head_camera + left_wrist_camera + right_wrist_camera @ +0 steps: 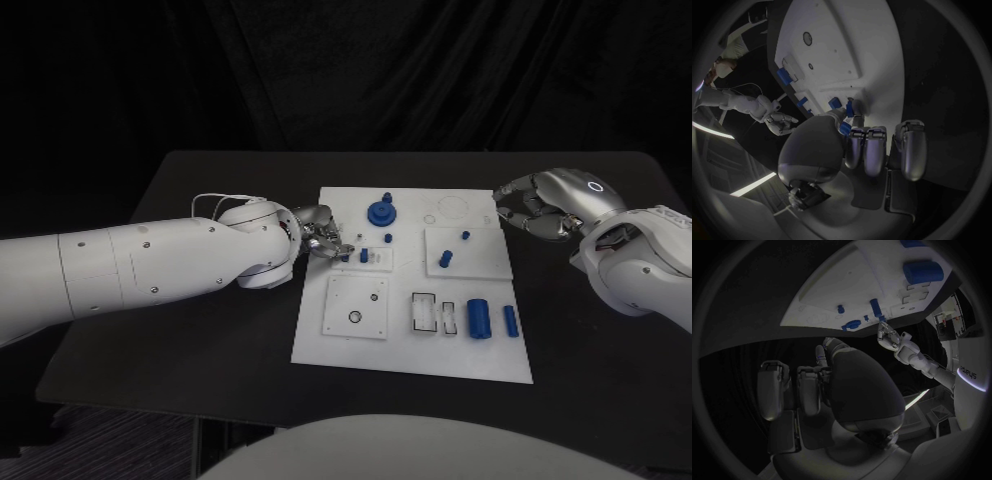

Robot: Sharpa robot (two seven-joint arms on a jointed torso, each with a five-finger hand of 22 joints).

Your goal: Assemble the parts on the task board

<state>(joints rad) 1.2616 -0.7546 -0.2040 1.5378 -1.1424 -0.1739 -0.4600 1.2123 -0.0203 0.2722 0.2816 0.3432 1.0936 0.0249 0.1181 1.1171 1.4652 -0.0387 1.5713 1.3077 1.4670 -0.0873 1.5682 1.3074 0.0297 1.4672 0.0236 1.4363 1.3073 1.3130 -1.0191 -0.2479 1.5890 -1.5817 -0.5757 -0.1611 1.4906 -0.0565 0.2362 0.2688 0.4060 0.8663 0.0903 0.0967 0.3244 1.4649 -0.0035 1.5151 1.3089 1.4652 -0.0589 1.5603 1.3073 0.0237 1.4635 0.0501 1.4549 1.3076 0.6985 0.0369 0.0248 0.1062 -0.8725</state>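
Left hand at the task board's left edge

The left hand pinches a small upright blue peg standing on the task board; the right hand, fingers curled on nothing, hovers beside the board's far right corner.

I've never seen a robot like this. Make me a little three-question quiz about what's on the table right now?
1. True or false: the left hand has its fingers at a small blue part on the task board.
2. Which hand is off the board, over the black table? A) left B) right C) both
3. Fill in: the two big blue cylinders lie near the board's ____ edge (the robot's own side).

Key: 1 true; 2 B, the right hand, holding nothing; 3 front.
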